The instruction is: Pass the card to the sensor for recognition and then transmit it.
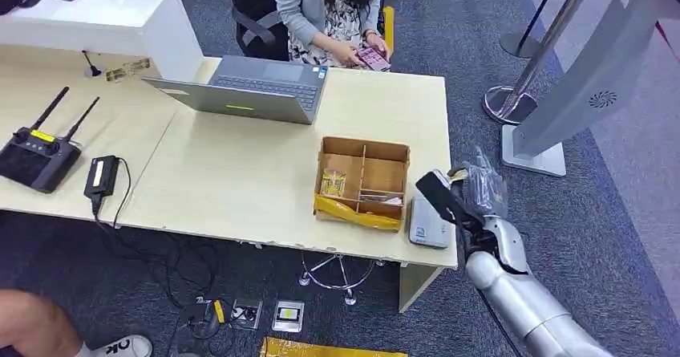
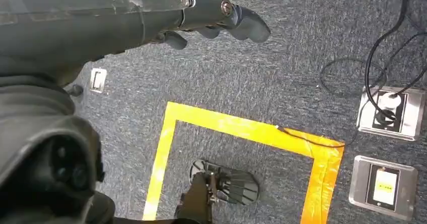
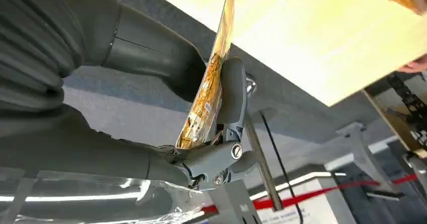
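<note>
While the silver right arm reaches up past the desk's near right corner, its right hand (image 3: 211,133) pinches a thin, glossy yellow-patterned card (image 3: 209,90) edge-on between thick thumb and dark fingers (image 3: 231,90), just beside the flat grey sensor (image 1: 429,222). The left hand (image 2: 221,17) hangs over speckled carpet, fingers loosely curled, holding nothing.

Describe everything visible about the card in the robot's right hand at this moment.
The card is thin and flat, seen nearly edge-on in the right wrist view, with a glossy yellow-brown printed face. The right hand grips its lower part between thumb and fingers, its upper part rising free beside the table's edge. In the head view the hand sits by the table's right corner, near the grey sensor. Its print is unreadable.
</note>
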### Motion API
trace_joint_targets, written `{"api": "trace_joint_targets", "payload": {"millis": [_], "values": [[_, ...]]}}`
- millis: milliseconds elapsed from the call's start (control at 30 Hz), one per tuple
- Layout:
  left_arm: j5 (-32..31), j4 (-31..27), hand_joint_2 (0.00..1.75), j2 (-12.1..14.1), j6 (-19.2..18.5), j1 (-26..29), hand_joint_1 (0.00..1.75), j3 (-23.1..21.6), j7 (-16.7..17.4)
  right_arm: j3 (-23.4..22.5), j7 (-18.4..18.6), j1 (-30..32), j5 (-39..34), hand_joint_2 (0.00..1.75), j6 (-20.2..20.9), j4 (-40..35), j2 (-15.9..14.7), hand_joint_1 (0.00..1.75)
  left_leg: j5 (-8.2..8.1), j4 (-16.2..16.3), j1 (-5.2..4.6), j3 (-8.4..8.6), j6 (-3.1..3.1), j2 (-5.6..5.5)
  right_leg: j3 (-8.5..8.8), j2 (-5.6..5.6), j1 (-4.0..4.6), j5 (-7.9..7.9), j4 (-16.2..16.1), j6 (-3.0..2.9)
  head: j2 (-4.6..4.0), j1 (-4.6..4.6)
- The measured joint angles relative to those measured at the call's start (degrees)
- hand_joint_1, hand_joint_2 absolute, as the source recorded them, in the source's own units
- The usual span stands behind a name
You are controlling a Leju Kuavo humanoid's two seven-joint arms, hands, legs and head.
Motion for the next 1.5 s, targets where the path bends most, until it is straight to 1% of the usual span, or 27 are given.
{"api": "trace_joint_targets", "payload": {"millis": [200, 500, 867, 1133, 1500], "values": [[0.81, 0.00, 0.00, 0.46, 0.17, 0.81, 0.00, 0.20, -1.22, 0.15, -1.70, 2.35, -1.35, 1.75, -0.11, 0.63, -0.35, 1.75, 0.00, 0.00, 0.00, -0.01, 0.00, 0.01, 0.00, -0.01, 0.00, -0.01, 0.00, 0.00, 0.00, 0.00], [1.03, 0.00, 0.00, 0.81, 0.22, 1.59, 0.00, 0.33, -1.64, 0.44, -1.55, 5.01, -4.50, 1.75, -1.47, 2.38, -1.42, 1.75, -0.01, 0.00, -0.01, -0.02, 0.00, 0.01, -0.01, -0.01, -0.01, 0.00, -0.01, 0.00, 0.00, 0.00], [0.76, 0.00, 0.00, 0.87, 0.22, 2.02, 0.00, 0.33, -1.49, 0.44, -1.57, 5.82, -6.58, 1.75, -3.19, 4.42, -2.05, 1.75, 0.00, 0.00, 0.00, 0.01, 0.00, 0.01, 0.01, -0.01, -0.01, 0.00, -0.01, 0.00, 0.00, -0.02], [0.33, 0.00, 0.00, 0.87, 0.09, 2.12, 0.00, 0.33, -1.46, 0.44, -2.58, 6.16, -8.59, 1.75, -4.37, 6.27, -2.88, 1.75, 0.00, 0.00, -0.03, 0.00, 0.00, 0.02, 0.00, 0.00, -0.03, 0.00, -0.01, 0.00, 0.00, -0.02], [-0.15, 0.00, 0.00, 0.85, 0.04, 2.14, 0.00, 0.28, -1.11, 0.44, -2.03, 5.20, -9.55, 1.75, -4.18, 6.29, -3.54, 1.75, 0.00, 0.00, -0.02, -0.03, 0.00, 0.02, -0.01, 0.00, -0.02, 0.00, 0.00, 0.00, 0.00, -0.02]]}}
